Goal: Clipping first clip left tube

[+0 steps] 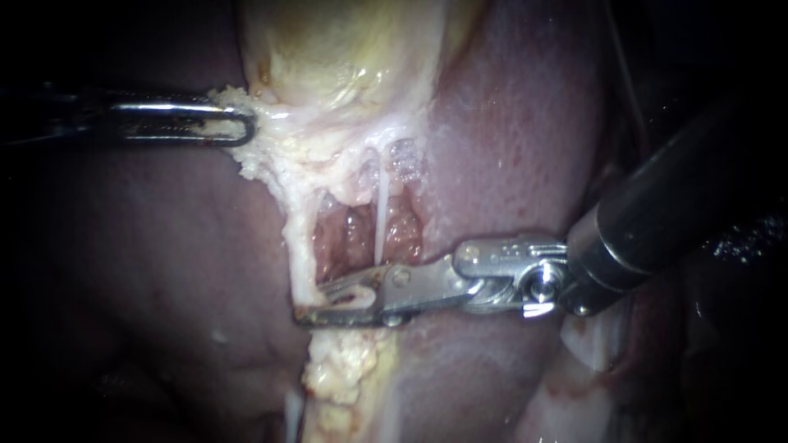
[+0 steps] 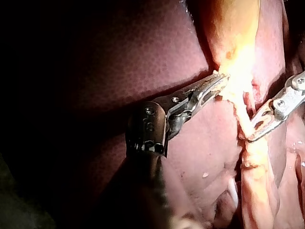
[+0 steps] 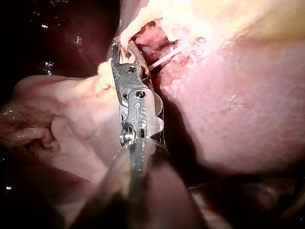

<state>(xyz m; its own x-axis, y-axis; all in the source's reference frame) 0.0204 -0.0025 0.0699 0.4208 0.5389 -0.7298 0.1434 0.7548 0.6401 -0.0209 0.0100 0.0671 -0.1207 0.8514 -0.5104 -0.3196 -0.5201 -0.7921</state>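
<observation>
Yellow-white fat [image 1: 271,156] fringes the base of the gallbladder [image 1: 328,49], which lies on the dark red liver [image 1: 509,148]. Below it the tissue has been opened into a raw red gap. The left tube [image 1: 297,254] is a thick pale strand that runs down the gap's left edge. A thin tube [image 1: 382,213], white and straight, crosses the gap to its right. The left instrument [image 1: 238,125] comes in level from the left. Its slotted jaws are closed on the fat at the gallbladder's lower left corner. The left wrist view shows the same hold: the left instrument [image 2: 217,83] has its toothed jaws clamped on the bright fat just beside the gallbladder. The right instrument [image 1: 316,305] reaches across from the right, low in the gap. Its long jaws straddle the left tube near that tube's lower end. They are drawn in on it from both sides, with only a narrow slit between them. A small white shape sits inside that slit, and I cannot tell what it is. The thin tube passes just behind the upper jaw. In the left wrist view the right instrument [image 2: 252,133] meets the pale strand at its jaw tips. In its own wrist view the right instrument [image 3: 116,52] lies edge-on against the gap's rim, with the thin tube [image 3: 164,57] beside it.
</observation>
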